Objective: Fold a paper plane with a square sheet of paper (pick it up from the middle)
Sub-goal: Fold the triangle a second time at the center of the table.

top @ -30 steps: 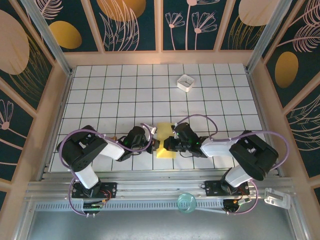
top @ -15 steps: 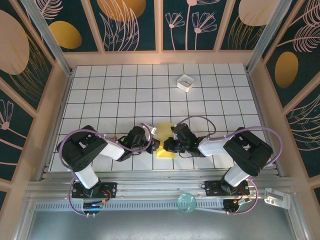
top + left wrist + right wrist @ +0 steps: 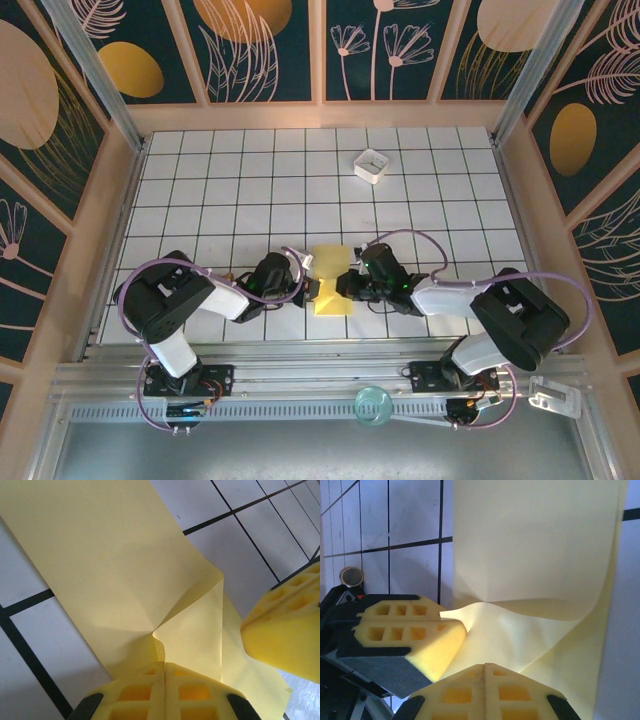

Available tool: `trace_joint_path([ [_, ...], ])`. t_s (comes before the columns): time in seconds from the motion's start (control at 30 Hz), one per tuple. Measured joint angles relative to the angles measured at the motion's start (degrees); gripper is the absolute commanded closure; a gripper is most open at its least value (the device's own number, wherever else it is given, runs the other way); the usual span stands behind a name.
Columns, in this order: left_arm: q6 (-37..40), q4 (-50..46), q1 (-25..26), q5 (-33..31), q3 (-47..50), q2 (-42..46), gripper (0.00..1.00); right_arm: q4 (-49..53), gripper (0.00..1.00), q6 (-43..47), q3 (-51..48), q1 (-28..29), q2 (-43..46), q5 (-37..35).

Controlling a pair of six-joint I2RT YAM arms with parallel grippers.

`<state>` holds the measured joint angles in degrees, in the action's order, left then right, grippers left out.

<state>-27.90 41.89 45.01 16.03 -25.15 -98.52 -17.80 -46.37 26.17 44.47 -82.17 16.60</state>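
Left wrist, right wrist: left fingers and right fingers each pinch the buckled yellow square sheet of paper.

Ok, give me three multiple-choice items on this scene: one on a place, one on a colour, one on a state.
1. Where does the small white box stand?
A. on the far part of the table, right of centre
B. at the near edge, in the middle
C. at the near left corner

2. What colour is the square sheet of paper?
A. white
B. yellow
C. blue

3. How is the left gripper?
A. wide open
B. shut on the sheet
C. shut on the box

Key:
1 A, the top view shows it far from the arms.
2 B, it is plainly yellow.
3 B, its wrist view shows the jaws closed on a raised fold.
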Motion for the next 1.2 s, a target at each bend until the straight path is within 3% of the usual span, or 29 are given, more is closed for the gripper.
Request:
trace_joint_path([
  [0.37,0.0,-0.09,0.0,0.0,-0.04,0.0,1.0,-0.85,1.0,2.14,4.07,-0.94,-8.85,0.68],
  [0.87,0.02,-0.11,0.0,-0.02,-0.07,0.02,1.0,-0.79,1.0,2.62,1.33,-4.42,-2.75,1.73],
  [1.2,0.2,-0.11,0.0,-0.02,-0.07,0.02,1.0,-1.99,1.0,3.26,5.97,-4.59,-9.68,3.45],
])
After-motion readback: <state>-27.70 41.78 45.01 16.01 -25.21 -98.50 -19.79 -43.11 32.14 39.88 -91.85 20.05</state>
